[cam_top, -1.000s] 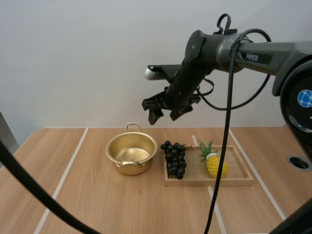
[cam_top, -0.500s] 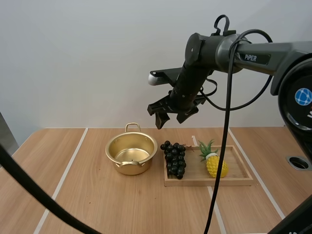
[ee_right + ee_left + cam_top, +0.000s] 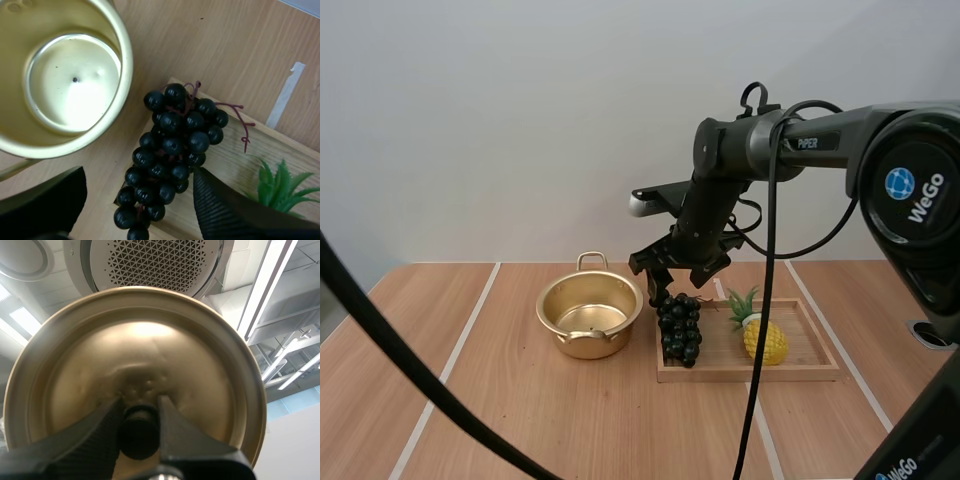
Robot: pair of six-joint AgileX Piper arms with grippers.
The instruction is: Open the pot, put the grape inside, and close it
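Right gripper [image 3: 680,286] lower now, ribbed fingers [image 3: 220,210] apart above glossy round black grapes [image 3: 680,325]

A robotics lab test station: a wood-grain counter [image 3: 550,420] marked off with white tape lines [image 3: 445,370] stands against a bare white wall [image 3: 470,120], a branded robot arm [image 3: 820,140] reaches over it, and a toy pineapple [image 3: 765,342] lies in a wooden tray [image 3: 810,372].

In the right wrist view the pot [image 3: 125,65], just beside the grapes [image 3: 175,145], is cut off by the edge, and of the pineapple [image 3: 282,184] beyond the grapes just leaves show. Whether the right gripper [image 3: 679,286] touches the grapes cannot be told. The left gripper [image 3: 140,407] hides part of the lid [image 3: 150,345]
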